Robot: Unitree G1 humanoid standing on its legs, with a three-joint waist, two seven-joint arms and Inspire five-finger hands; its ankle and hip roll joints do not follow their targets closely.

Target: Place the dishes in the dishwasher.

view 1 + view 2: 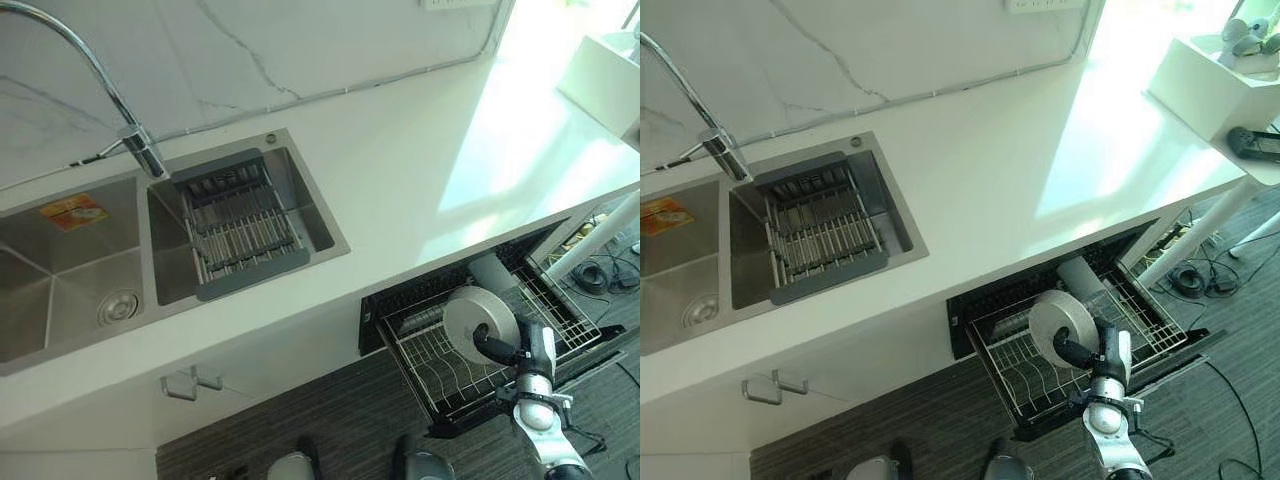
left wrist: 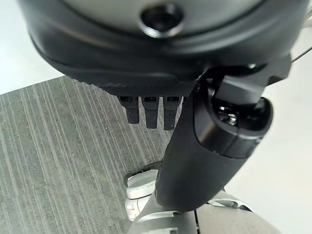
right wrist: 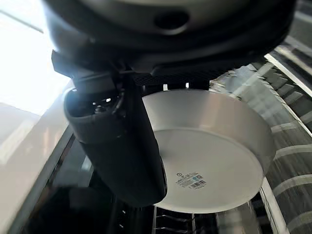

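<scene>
1. Below the front edge of the countertop [image 1: 400, 180], the dishwasher rack [image 1: 1040, 375] stands pulled out over the dark floor, its wire tines showing on the side nearer the sink [image 1: 70, 270].
2. The right hand [image 1: 1077, 352] holds a white bowl [image 1: 1062, 325] above the middle of that rack. In the right wrist view the thumb [image 3: 122, 146] lies across the bowl's underside and the rim is tucked up against the palm, so the hand is closed on the bowl.
3. The bowl is tipped on edge, its base facing outward toward the robot and its open side toward the cabinet. The rack's bare tines lie directly beneath it and slightly toward the sink side.
4. My reading: the coming move is a short drop, keeping the bowl on edge so the rim slips between tine rows rather than landing flat.
5. The left hand [image 2: 151, 109] hangs over the floor, well away from the rack, fingers relaxed and holding nothing.
6. A pale cylindrical item [image 1: 1080, 275] already sits at the rack's back edge.
</scene>
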